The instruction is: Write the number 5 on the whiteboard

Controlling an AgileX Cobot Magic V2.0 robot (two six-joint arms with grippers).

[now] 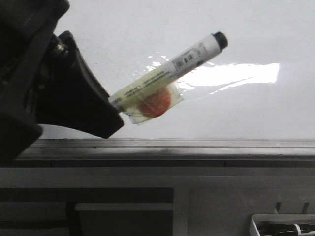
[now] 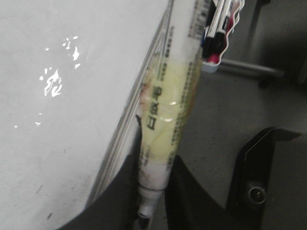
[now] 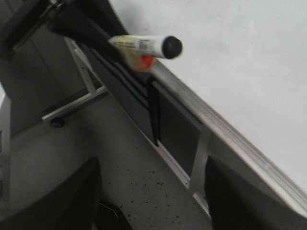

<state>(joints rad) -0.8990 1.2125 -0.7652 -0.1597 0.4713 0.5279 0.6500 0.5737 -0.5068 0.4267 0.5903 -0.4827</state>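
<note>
The whiteboard [image 1: 236,108] is a glossy white board with a glare patch and a grey edge rail [image 1: 197,147]. No strokes of the number 5 show on it in any view. My left gripper [image 1: 115,115] is shut on a marker [image 1: 167,71] with a yellow-green label and a black far end. An orange-red disc [image 1: 155,103] is taped to the marker. The marker slants up and to the right in front of the board; I cannot tell whether it touches. In the left wrist view the marker [image 2: 168,115] sits between the fingers [image 2: 196,201]. My right gripper [image 3: 153,191] is open and empty.
A white tray [image 1: 253,223] holding markers sits at the lower right, also in the left wrist view [image 2: 218,48]. Dark grey panels [image 1: 123,211] and metal frame bars [image 3: 199,153] lie below the rail. A speckled grey floor [image 3: 144,158] is under the right gripper.
</note>
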